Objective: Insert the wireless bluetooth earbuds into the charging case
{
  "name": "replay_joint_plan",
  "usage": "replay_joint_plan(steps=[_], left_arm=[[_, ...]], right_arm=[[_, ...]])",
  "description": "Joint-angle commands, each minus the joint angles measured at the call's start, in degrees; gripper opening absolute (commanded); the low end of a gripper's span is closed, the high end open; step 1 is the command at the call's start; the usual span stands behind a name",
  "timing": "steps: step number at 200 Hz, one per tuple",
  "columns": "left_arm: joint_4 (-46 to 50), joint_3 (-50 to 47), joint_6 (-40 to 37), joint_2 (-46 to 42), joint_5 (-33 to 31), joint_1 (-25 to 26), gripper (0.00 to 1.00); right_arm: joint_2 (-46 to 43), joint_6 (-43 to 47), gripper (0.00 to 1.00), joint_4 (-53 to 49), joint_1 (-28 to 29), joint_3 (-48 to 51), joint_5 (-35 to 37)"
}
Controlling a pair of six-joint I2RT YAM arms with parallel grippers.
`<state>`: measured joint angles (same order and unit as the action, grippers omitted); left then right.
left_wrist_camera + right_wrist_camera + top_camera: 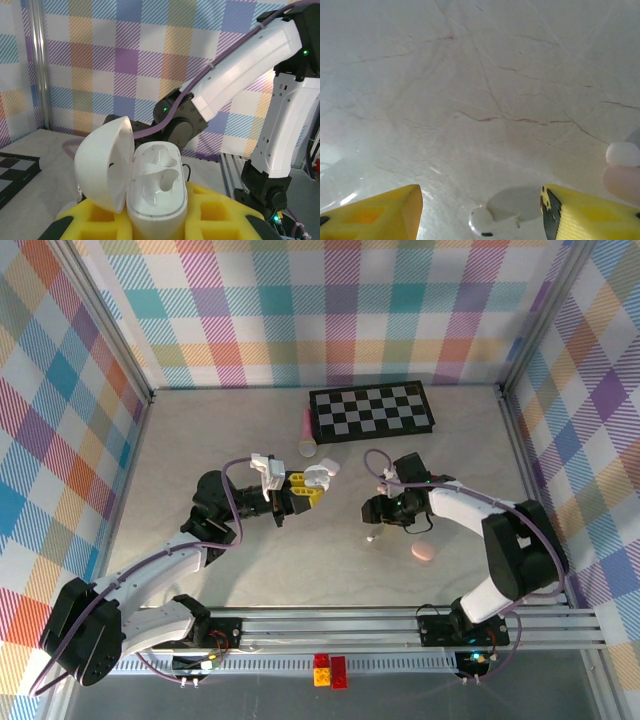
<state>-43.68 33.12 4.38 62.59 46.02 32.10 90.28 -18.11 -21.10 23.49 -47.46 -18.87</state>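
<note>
My left gripper (303, 490) is shut on the white charging case (320, 476) and holds it off the table. In the left wrist view the case (157, 192) stands upright between the yellow fingers (225, 215), its lid (102, 167) swung open to the left and both cavities empty. One small white earbud (372, 537) lies on the table just below my right gripper (372, 520). The right wrist view has that earbud (492, 217) lying on the tabletop between the jaws of my right gripper (481, 195), which stand apart and touch nothing.
A pink pebble-shaped case (423, 552) lies on the table right of the earbud. A checkerboard (371, 412) lies at the back with a pink cylinder (308, 435) beside its left end. Plaid walls enclose the marble table (200, 440). Red and yellow bricks (330, 670) sit beyond the front rail.
</note>
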Motion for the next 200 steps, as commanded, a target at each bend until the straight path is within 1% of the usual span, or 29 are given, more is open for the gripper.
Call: replay_joint_plan(steps=[1,48,95,164,187,200], left_arm=[[-2.54,-0.25,1.32,-1.09,0.94,-0.72,0.08],[-1.61,-0.25,1.62,-1.93,0.65,-0.72,0.08],[-0.26,-0.79,0.42,-2.95,0.74,-0.72,0.08],[1.34,-0.47,0.11,-2.53,0.39,-0.81,0.07],[0.73,-0.94,0.09,-2.54,0.01,-1.11,0.07],[0.61,-1.20,0.10,-2.78,-0.39,-1.25,0.07]], right_arm=[[2.22,2.08,0.64,-0.65,0.67,-1.90,-1.14],[4.73,2.39,0.64,-1.93,2.34,-1.74,-1.17],[1.95,0.99,0.64,-2.78,4.04,1.41,-1.07],[-1.75,-2.66,0.61,-4.69,7.36,2.73,0.23],[-1.91,-3.37,0.61,-5.58,8.40,2.57,1.56],[-2.24,-3.53,0.61,-6.87,8.72,1.90,3.64]])
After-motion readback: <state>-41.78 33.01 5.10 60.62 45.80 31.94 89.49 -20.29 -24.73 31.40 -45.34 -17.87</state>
